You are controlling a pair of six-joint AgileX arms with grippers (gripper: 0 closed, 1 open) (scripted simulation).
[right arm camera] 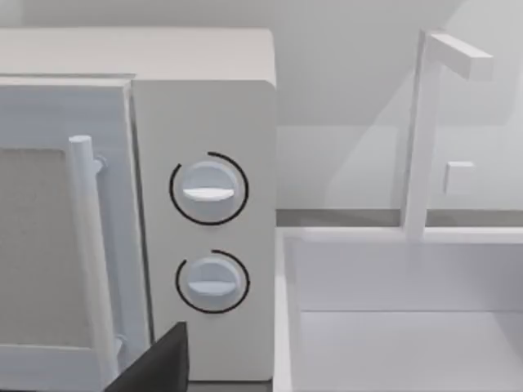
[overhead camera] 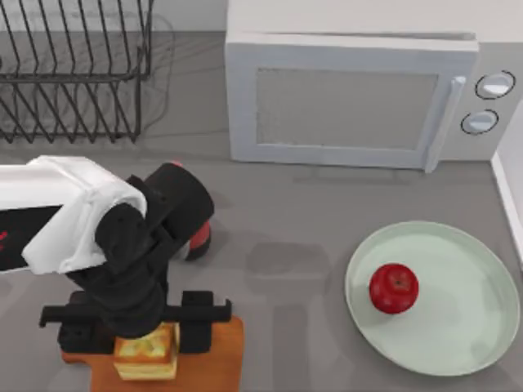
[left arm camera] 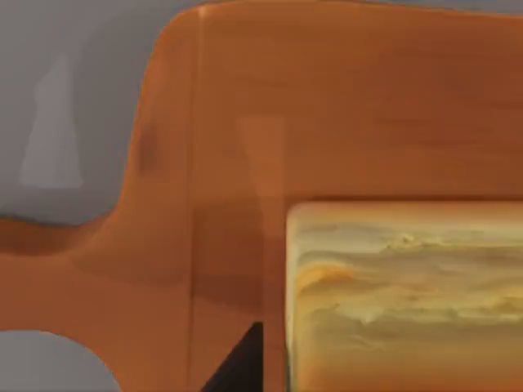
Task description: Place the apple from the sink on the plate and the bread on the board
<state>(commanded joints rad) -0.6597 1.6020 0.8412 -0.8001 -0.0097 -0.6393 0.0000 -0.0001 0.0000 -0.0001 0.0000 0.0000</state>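
Bread (overhead camera: pixel 146 352) sits on the board (overhead camera: pixel 225 359) at the table's seven o'clock, between the fingers of the left pincer (overhead camera: pixel 145 327); whether they grip it I cannot tell. At four o'clock, the apple (overhead camera: pixel 393 287) rests on the plate (overhead camera: pixel 466 327).

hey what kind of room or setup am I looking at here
Most likely a simulated kitchen counter. A white microwave stands at the back beside a wire dish rack, a sink with a faucet sits at the right, and the bread lies on the board.
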